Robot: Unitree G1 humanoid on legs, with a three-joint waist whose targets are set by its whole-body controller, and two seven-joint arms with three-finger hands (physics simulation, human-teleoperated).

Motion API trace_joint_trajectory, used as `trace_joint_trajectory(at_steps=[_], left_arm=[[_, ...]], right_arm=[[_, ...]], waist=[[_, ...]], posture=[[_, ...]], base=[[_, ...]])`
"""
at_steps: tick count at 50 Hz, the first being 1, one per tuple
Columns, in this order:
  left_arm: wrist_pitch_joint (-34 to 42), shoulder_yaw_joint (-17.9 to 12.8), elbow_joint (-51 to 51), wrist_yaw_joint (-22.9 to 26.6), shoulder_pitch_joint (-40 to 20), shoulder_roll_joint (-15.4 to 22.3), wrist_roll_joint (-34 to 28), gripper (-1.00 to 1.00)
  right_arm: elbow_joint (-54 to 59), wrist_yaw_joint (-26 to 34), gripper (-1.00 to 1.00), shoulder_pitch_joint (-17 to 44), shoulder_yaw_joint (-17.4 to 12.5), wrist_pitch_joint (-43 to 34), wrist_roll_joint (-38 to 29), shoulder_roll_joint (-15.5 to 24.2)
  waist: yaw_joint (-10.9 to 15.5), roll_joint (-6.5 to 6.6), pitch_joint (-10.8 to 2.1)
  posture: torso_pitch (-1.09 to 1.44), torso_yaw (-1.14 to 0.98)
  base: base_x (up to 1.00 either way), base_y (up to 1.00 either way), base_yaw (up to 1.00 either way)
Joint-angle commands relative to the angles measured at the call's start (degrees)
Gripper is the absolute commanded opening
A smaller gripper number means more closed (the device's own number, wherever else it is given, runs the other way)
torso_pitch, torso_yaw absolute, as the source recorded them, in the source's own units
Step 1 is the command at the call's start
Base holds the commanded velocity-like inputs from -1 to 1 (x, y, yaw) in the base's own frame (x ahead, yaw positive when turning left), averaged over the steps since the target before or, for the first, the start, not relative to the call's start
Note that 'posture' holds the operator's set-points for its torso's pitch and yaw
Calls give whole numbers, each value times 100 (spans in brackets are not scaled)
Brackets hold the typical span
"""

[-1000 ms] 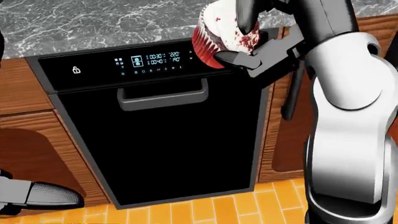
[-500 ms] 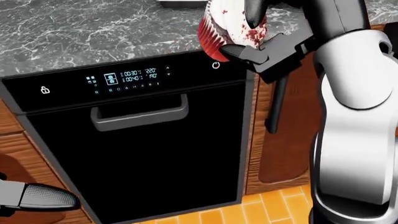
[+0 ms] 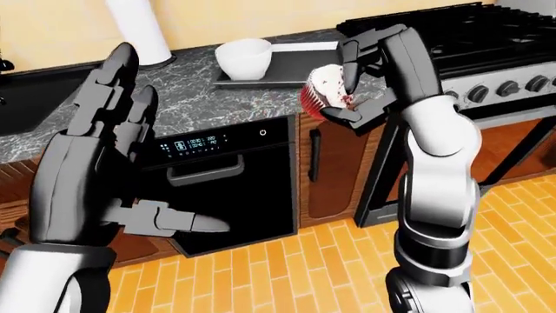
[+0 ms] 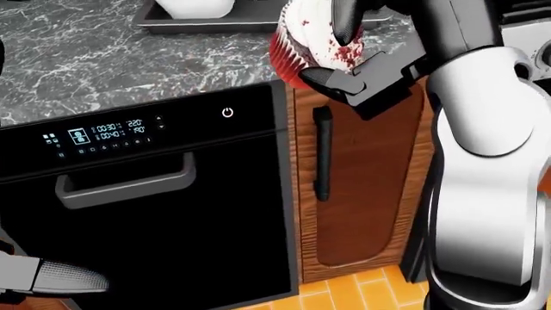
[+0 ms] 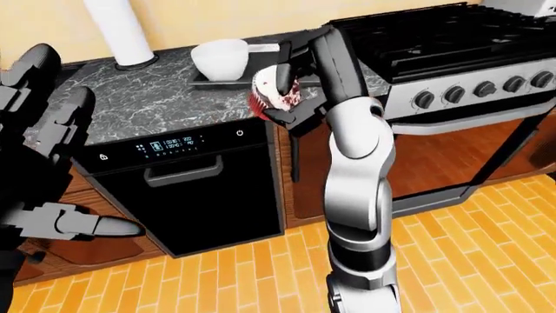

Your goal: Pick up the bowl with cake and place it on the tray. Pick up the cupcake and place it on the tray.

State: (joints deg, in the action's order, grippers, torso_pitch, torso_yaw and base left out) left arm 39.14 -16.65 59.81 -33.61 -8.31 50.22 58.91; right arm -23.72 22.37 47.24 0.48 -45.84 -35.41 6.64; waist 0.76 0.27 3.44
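Right robot hand (image 3: 352, 85) has its three dark fingers closed round the cupcake (image 3: 326, 88), carrying it in the air near the bench edge, short of the tray (image 3: 287, 73). To set it down well, I judge the arm should travel up and over the tray's raised rim, lower onto a bare patch beside the bowl (image 3: 244, 58), keep the cupcake upright, and only then let the fingers part.

Left robot hand (image 3: 117, 130) is raised with fingers spread, holding nothing.

Going by size: the bench (image 3: 187, 98) is grey veined stone, polished and flat. Below it the dishwasher (image 4: 146, 213) is glossy black with a bar handle. The tray is shallow, dark grey and rectangular. On it sits the bowl, white and smooth. The cupcake has a ribbed red wrapper, white icing and red crumbs.
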Motion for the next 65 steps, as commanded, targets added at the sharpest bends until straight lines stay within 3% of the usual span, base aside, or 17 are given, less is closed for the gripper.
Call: trace_joint_trajectory(at_steps=[1,7,12,18,21,24,25,27,34,38,39,47,51,53,60,61,65], left_arm=[[-118,-131,19,-26,-85,69,-72,100],[-123,-130,19,-40,-84,85,-55,100],[-120,-111,19,-22,-72,55,-99,100],[-98,-115,19,33,-52,-7,-163,100],[-92,-123,19,49,-46,-21,-177,100],[-90,-166,19,17,-69,28,-97,100],[-97,-175,19,6,-68,46,-76,100],[-134,-213,19,-39,-57,121,7,100],[-293,-325,19,-266,-68,462,372,100],[-302,-346,19,-271,-69,481,397,100],[-312,-339,19,-266,-57,480,384,100],[-389,-487,19,-288,30,588,517,100],[-390,-580,19,-321,30,649,624,100],[-381,-603,19,-318,26,652,640,100],[-321,-689,19,-359,-39,684,759,100],[-310,-668,19,-360,-54,674,741,100],[-309,-579,19,-348,-75,632,664,100]], right_arm=[[-118,-75,-100,166,-52,131,-37,26],[-111,-63,-100,157,-41,111,-68,29],[-94,-59,-100,140,-47,140,-85,24],[-93,-63,-100,130,-35,149,-92,4],[-105,-69,-100,124,-40,145,-88,-11],[-144,-53,-100,147,-37,93,-113,-6],[-159,-47,-100,145,-41,89,-106,-7],[-177,-47,-100,144,-55,93,-77,-9],[-315,13,-100,207,-74,-60,-70,48],[-377,44,-100,253,-63,-140,-81,64],[-375,44,-100,258,-65,-139,-78,66],[-382,64,-100,282,-52,-134,-95,74],[-383,102,-100,324,-98,-142,-88,111],[-380,115,-100,340,-118,-160,-82,144],[-359,107,-100,370,-191,-220,-30,258],[-365,111,-100,379,-197,-245,-26,272],[-344,73,-100,353,-196,-213,24,282]], waist=[[6,-49,-99],[-40,7,-157],[-75,63,-51],[-125,119,-85],[-173,222,-110],[-196,489,-104],[-205,382,-98],[-238,630,-21],[-206,334,82],[-98,-36,-169],[-98,176,-68],[-145,116,-50],[-144,254,55],[-154,452,48],[-133,250,-56],[-116,251,-153],[-140,445,-203]], posture=[[0,0],[0,0],[0,0],[0,0],[0,0],[0,0],[0,0],[0,0],[0,0],[0,0],[0,0],[0,0],[0,0],[0,0],[0,0],[0,0],[0,0]], base=[[14,0,0],[13,0,0],[33,0,0],[46,0,0],[46,0,0],[33,0,0],[0,0,0],[0,0,0],[0,0,0],[0,0,0],[0,0,0],[0,0,0],[0,0,0],[0,0,0],[0,0,0],[0,-15,0],[0,-26,0]])
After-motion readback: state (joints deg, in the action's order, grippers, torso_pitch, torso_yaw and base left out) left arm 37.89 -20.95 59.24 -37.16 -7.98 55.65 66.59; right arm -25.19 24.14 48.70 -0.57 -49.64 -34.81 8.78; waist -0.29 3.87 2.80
